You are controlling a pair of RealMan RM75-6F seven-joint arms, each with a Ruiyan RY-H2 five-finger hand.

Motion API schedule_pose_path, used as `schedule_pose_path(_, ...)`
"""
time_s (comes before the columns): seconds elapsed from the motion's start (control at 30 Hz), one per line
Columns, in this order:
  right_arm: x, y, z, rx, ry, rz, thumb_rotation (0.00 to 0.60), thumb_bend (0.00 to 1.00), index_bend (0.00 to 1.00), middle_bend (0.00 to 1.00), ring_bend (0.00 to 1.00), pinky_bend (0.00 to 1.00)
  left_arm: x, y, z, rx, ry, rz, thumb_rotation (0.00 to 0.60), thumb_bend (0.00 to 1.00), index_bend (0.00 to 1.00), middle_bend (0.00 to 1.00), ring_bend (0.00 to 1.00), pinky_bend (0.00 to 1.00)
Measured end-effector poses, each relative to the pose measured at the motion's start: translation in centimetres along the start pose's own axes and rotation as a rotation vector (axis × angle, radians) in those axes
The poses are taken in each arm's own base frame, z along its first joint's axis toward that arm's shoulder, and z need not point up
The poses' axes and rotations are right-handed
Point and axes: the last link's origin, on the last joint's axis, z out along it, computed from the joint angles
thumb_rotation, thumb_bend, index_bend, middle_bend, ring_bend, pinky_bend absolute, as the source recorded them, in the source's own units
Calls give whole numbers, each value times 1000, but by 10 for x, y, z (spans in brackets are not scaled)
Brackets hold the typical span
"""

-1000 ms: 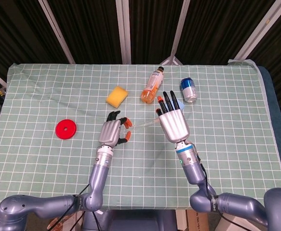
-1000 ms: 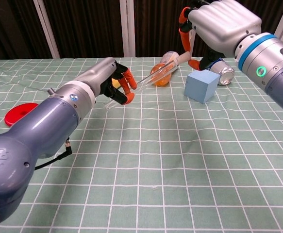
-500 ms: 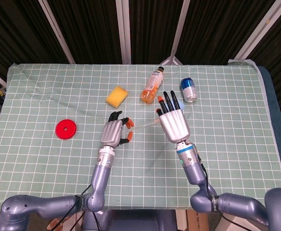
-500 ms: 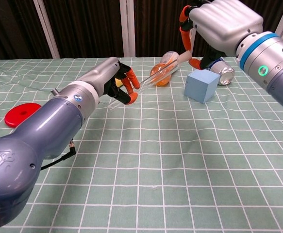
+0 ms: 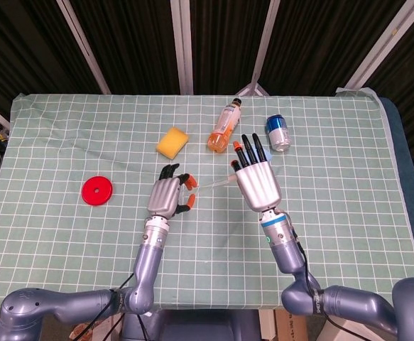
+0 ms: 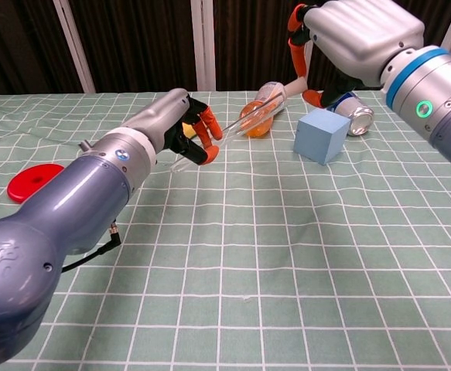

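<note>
A clear plastic tube [image 6: 240, 127] slants in the air between my two hands, seen faintly in the head view as the tube [image 5: 212, 186]. My left hand [image 6: 180, 133] [image 5: 167, 195] has its orange-tipped fingers curled around the tube's lower end. My right hand [image 6: 354, 35] [image 5: 256, 181] pinches the upper end between thumb and a finger, its other fingers stretched out. A light blue cube [image 6: 322, 137] stands on the cloth below the right hand; the head view hides it under that hand.
An orange drink bottle [image 5: 223, 130] lies on its side behind the tube, with a blue can [image 5: 278, 133] to its right. A yellow sponge [image 5: 172, 141] lies beyond the left hand, a red disc [image 5: 96, 190] far to its left. A green checked cloth [image 5: 349, 199] covers the table.
Both hands keep hold of the tube. The left hand has shifted slightly towards the right hand, and the right hand has risen a little.
</note>
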Motion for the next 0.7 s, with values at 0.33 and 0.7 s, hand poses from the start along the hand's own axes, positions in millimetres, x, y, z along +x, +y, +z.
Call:
schedule_pose_path(0.33,0,0,-1,-2,-6,1,600,420,613,197,0,0,0,0,-1,2,3,-2,600,671,484,492,94,0)
schedule_pose_path(0.7,-2,0,-3,-4,-17,6,600,420,613,198,0,0,0,1,0,2,7,-5,600,671,483,490,94,0)
